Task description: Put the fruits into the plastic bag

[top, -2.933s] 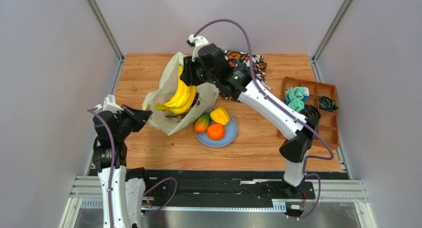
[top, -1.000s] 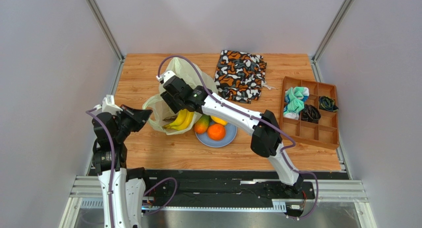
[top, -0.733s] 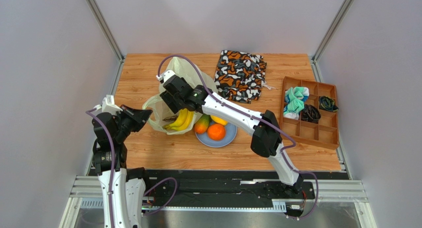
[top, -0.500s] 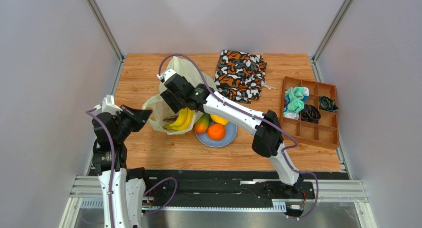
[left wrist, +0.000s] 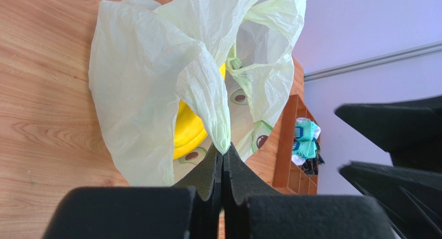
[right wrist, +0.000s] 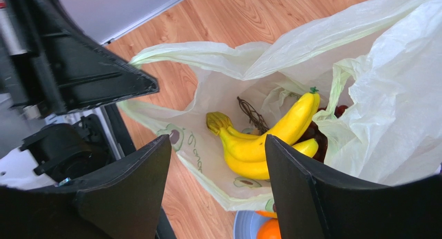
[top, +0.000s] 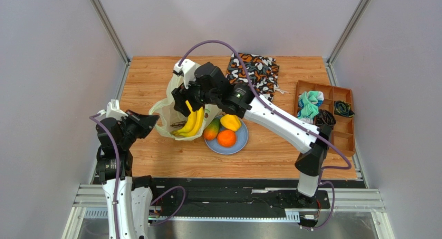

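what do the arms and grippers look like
Left arm and right arm: white links, black joints, each with a looping purple cable. Left gripper and right gripper are black, with two broad wedge-shaped fingers.

A wooden table [top: 150, 73] was seen filling the middle of the top view, enclosed by pale grey walls [top: 46, 68] on 3 sides. An orange, black and white patterned cloth bag [top: 262, 73] was laid flat near the table's upper edge, right of centre. A brown divided tray [top: 340, 141] was set at the right edge; a teal and white cloth [top: 309, 102] was bundled in 1 upper compartment, and dark items [top: 342, 108] were kept in others. A round blue plate [top: 231, 150] was placed near the table's centre.
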Robot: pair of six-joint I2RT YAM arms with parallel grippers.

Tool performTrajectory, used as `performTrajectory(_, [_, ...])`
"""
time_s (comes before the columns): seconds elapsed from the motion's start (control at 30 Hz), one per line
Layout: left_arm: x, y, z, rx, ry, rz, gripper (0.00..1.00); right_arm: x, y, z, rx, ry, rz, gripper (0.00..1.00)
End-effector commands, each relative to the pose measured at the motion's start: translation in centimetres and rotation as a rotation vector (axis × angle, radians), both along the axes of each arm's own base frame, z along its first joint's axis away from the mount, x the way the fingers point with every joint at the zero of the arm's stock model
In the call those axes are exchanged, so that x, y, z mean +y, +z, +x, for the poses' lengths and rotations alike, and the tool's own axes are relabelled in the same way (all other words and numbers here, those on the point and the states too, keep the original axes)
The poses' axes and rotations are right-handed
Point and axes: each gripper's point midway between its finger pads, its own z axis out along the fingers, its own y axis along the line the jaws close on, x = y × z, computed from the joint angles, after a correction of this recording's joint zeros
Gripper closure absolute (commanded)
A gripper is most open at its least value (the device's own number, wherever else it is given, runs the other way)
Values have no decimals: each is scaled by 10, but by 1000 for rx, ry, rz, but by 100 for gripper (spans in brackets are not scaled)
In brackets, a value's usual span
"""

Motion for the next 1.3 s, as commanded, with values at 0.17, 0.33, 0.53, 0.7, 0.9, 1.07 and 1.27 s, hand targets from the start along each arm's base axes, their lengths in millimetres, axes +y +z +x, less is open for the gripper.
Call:
performTrajectory(0.17, [0, 16, 0, -44, -3, 25, 100, -84, 3, 4, 70, -188, 25, 29])
performTrajectory(0.33, [2, 15, 1, -40, -1, 30, 100, -139, -29, 25, 156, -305, 22, 29])
performTrajectory(0.53, [3, 15, 1, -38, 1, 40, 100, -172, -74, 30, 240, -333, -56, 29])
performTrajectory(0.7, [3, 13, 1, -31, 1, 38, 100, -192, -116, 37, 233, -360, -222, 29])
performTrajectory(0.9, [4, 13, 2, -27, 7, 45, 100, -205, -159, 40, 259, -366, -386, 31])
performTrajectory(1.07, [4, 11, 2, -22, 9, 42, 100, -201, -181, 39, 285, -350, -411, 31])
performTrajectory(1.27, [5, 10, 5, -18, 10, 38, 100, -187, -197, 39, 288, -329, -434, 31])
